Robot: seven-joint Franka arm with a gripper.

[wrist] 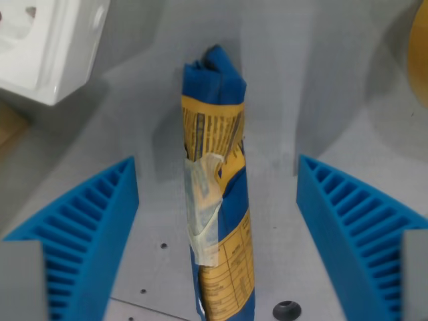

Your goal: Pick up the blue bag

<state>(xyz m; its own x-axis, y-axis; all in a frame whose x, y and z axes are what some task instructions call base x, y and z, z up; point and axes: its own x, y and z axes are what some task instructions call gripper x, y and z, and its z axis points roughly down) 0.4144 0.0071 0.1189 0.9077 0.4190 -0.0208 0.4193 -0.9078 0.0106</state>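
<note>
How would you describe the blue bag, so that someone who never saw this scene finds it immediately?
Start from the grey table and find the two blue ribbed fingers of the open gripper. The blue bag lies between them, long and narrow. Only it has yellow printed labels and clear tape around its middle.

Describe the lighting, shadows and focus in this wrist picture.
In the wrist view, the light is soft and even, with no glare; the blue bag casts a faint shadow toward the wrist view's left on the grey table; the bag's print is slightly blurred, the white box and the open gripper fingers look softer still.
</note>
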